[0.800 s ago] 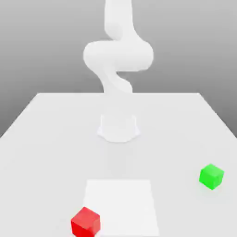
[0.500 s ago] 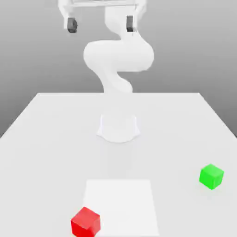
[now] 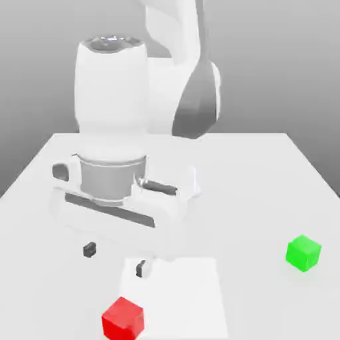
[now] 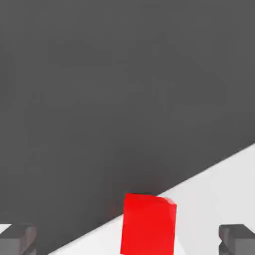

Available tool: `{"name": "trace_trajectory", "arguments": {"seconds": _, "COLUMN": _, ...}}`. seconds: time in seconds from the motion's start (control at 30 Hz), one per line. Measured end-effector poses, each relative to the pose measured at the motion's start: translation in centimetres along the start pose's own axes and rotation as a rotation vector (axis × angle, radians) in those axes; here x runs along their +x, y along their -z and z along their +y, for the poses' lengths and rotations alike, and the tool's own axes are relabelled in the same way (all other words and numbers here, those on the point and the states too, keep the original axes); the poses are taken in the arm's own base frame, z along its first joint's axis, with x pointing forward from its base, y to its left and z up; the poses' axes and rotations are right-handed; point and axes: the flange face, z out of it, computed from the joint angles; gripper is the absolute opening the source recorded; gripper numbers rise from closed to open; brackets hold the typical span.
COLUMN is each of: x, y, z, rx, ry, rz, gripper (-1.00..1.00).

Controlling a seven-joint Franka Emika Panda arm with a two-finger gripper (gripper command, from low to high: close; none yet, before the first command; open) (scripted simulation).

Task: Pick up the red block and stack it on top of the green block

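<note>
Since half a second ago, the gripper (image 3: 114, 259) has been brought down from the top of the exterior view to a low position above the table (image 3: 265, 172), and the large white hand and wrist are now seen in front of the arm's base. The red block (image 3: 123, 317) and the green block (image 3: 303, 252) are found where they were before.

The table is a plain white surface with a brighter white square patch (image 3: 182, 292) marked on its near part; behind it, the room is given only as a flat grey backdrop. The red block is placed at the near corner of the patch on the exterior view's left, resting on the table. The green block is set well apart from the red block, toward the exterior view's right and slightly farther back, off the patch.

The fingers are spread wide with nothing held between them; their dark tips are seen just above and behind the red block, apart from it.

In the hand view, the red block (image 4: 148, 224) is seen between the two grey fingertips (image 4: 17, 239), untouched by either, at the border of a dark grey floor area and the white surface.
</note>
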Motion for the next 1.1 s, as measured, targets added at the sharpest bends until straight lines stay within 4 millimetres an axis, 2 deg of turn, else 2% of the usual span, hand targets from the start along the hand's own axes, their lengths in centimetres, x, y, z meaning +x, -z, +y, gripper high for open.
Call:
{"name": "trace_trajectory", "arguments": {"seconds": 0.2, "x": -0.2, "y": -9.0, "z": 1.3, "rx": -0.049, "ry": -0.040, "rz": -0.032, "gripper": 0.00}}
{"name": "trace_trajectory", "arguments": {"seconds": 0.23, "x": -0.2, "y": -9.9, "z": 1.4, "rx": -0.050, "ry": -0.040, "rz": -0.032, "gripper": -1.00}}
{"name": "trace_trajectory", "arguments": {"seconds": 0.43, "x": -0.3, "y": -10.4, "z": 1.4, "rx": -0.049, "ry": -0.040, "rz": -0.032, "gripper": -1.00}}
{"name": "trace_trajectory", "arguments": {"seconds": 0.47, "x": -0.3, "y": -9.9, "z": 1.4, "rx": -0.049, "ry": -0.041, "rz": -0.032, "gripper": -1.00}}
{"name": "trace_trajectory", "arguments": {"seconds": 0.6, "x": -0.1, "y": -5.4, "z": 1.1, "rx": -0.049, "ry": -0.041, "rz": -0.032, "gripper": -1.00}}
{"name": "trace_trajectory", "arguments": {"seconds": 0.63, "x": -1.0, "y": -4.3, "z": 0.9, "rx": -0.047, "ry": -0.015, "rz": -0.035, "gripper": -1.00}}
{"name": "trace_trajectory", "arguments": {"seconds": 0.77, "x": -10.9, "y": -2.3, "z": -0.5, "rx": -0.033, "ry": 0.274, "rz": -0.058, "gripper": -1.00}}
{"name": "trace_trajectory", "arguments": {"seconds": 0.9, "x": -21.7, "y": -0.8, "z": 0.6, "rx": -0.023, "ry": 0.600, "rz": -0.072, "gripper": -1.00}}
{"name": "trace_trajectory", "arguments": {"seconds": 1.0, "x": -32.5, "y": 0.5, "z": 3.9, "rx": -0.018, "ry": 0.935, "rz": -0.076, "gripper": -1.00}}
{"name": "trace_trajectory", "arguments": {"seconds": 1.1, "x": -41.7, "y": 1.5, "z": 10.0, "rx": -0.019, "ry": 1.290, "rz": -0.067, "gripper": -1.00}}
